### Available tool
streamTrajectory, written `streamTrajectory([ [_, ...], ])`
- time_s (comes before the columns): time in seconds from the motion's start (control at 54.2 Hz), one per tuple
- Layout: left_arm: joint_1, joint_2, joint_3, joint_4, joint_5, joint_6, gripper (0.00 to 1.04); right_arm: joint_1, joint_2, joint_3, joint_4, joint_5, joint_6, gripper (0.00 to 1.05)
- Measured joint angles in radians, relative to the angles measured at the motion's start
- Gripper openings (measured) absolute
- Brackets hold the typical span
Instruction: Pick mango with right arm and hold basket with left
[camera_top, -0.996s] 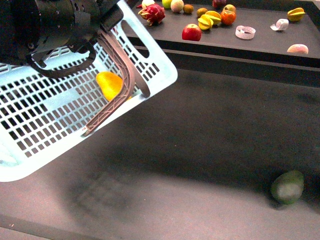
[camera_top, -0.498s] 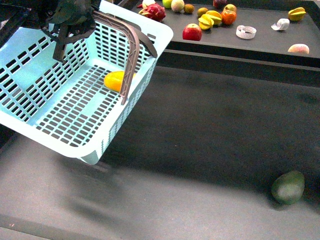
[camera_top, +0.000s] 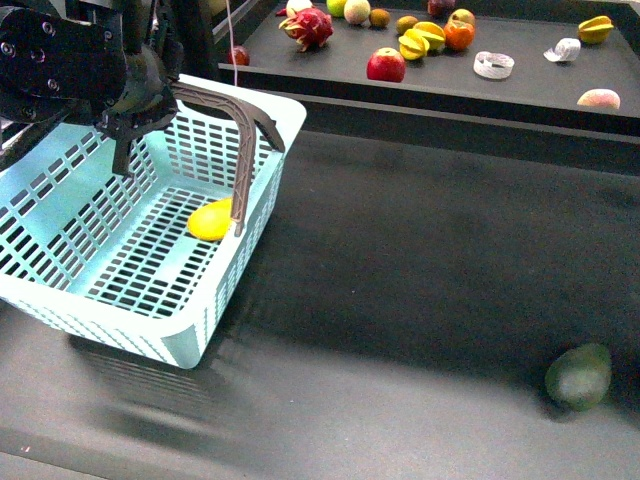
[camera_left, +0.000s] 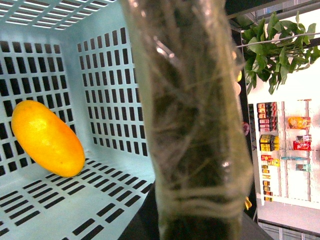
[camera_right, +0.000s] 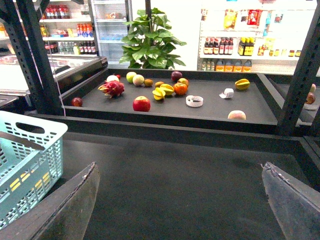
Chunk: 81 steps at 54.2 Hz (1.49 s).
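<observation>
Already our mango (camera_top: 211, 220) lies inside the basket (camera_top: 60, 300), left of frame, under our left gripper (camera_top: 140, 95) clenched on its handle (camera_top: 243, 140); our right gripper (camera_right: 180, 200) hangs spread and empty.

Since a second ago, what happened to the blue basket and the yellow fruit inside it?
The basket swung from steeply tipped to nearly level and dropped lower toward the dark surface. The left pincer kept its hold at the handle. The mango slid to lie on the basket floor. The green fruit and the fruits on the far shelf stayed put.
</observation>
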Motion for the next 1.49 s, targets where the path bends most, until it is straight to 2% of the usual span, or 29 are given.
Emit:
streamTrajectory([
  [0.037,-0.003,0.001,0.000,0.000,-0.003,0.000,0.07,0.000,0.000,0.000,0.000,0.000,0.000,0.97],
  [0.092,-0.005,0.006,0.000,0.000,-0.002,-0.012,0.16,0.000,0.000,0.000,0.000,0.000,0.000,0.97],
  [0.443,0.035,0.029,0.009,-0.007,0.041,0.036,0.74,0.000,0.000,0.000,0.000,0.000,0.000,0.97],
  [0.516,0.060,-0.008,-0.034,0.011,0.065,0.091,0.90,0.000,0.000,0.000,0.000,0.000,0.000,0.97],
  [0.59,0.074,-0.066,-0.100,0.029,0.076,0.133,1.01,0.000,0.000,0.000,0.000,0.000,0.000,0.97],
  [0.682,0.085,-0.163,-0.192,0.064,0.078,0.179,0.98,0.000,0.000,0.000,0.000,0.000,0.000,0.97],
  [0.811,0.093,-0.391,-0.415,0.148,0.076,0.264,0.99,0.000,0.000,0.000,0.000,0.001,0.000,0.97],
  [0.904,0.071,-0.591,-0.602,0.160,0.064,0.301,0.99,0.000,0.000,0.000,0.000,0.000,0.000,0.97],
  [1.051,0.076,-0.795,-0.766,0.141,0.055,0.331,0.99,0.000,0.000,0.000,0.000,0.000,0.000,0.97],
  [1.162,0.100,-0.908,-0.859,0.108,0.045,0.350,0.99,0.000,0.000,0.000,0.000,0.000,0.000,0.97],
  [1.254,0.146,-0.989,-0.919,0.019,0.040,0.380,0.99,0.000,0.000,0.000,0.000,0.001,0.000,0.97],
  [1.494,0.146,-0.995,-0.920,0.019,0.043,0.393,0.99,0.000,0.000,0.000,0.000,0.001,0.000,0.97],
])
